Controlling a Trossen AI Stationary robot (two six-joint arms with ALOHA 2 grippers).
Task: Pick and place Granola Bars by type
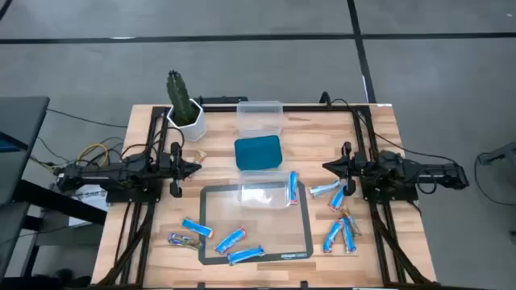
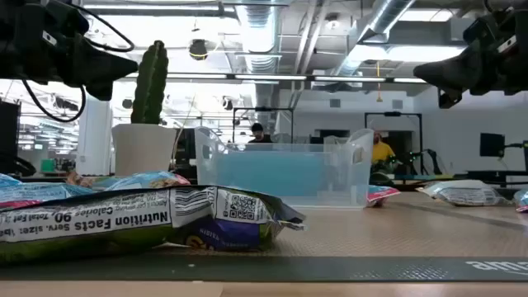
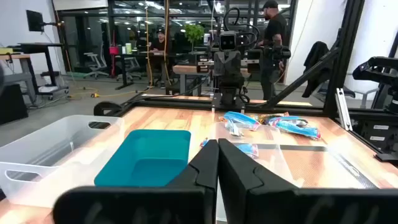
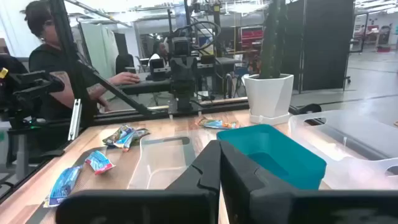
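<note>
Granola bars lie scattered on the table. Blue ones (image 1: pixel 230 239) and a brownish one (image 1: pixel 184 239) sit at the near left by the mat, and a blue bar (image 1: pixel 293 187) leans on the clear container (image 1: pixel 264 195). More blue bars (image 1: pixel 331 235) and a brownish one (image 1: pixel 352 224) lie at the near right. My left gripper (image 1: pixel 193 167) (image 3: pixel 217 158) hovers shut over the table's left side. My right gripper (image 1: pixel 326 167) (image 4: pixel 219 160) hovers shut over the right side. The two point at each other, and neither touches a bar.
A teal container (image 1: pixel 258 152) and a second clear container (image 1: pixel 259 117) stand toward the far middle, and a potted cactus (image 1: pixel 184 103) is at the far left. A dark-bordered mat (image 1: pixel 305 242) covers the near middle. People show in the room beyond the table.
</note>
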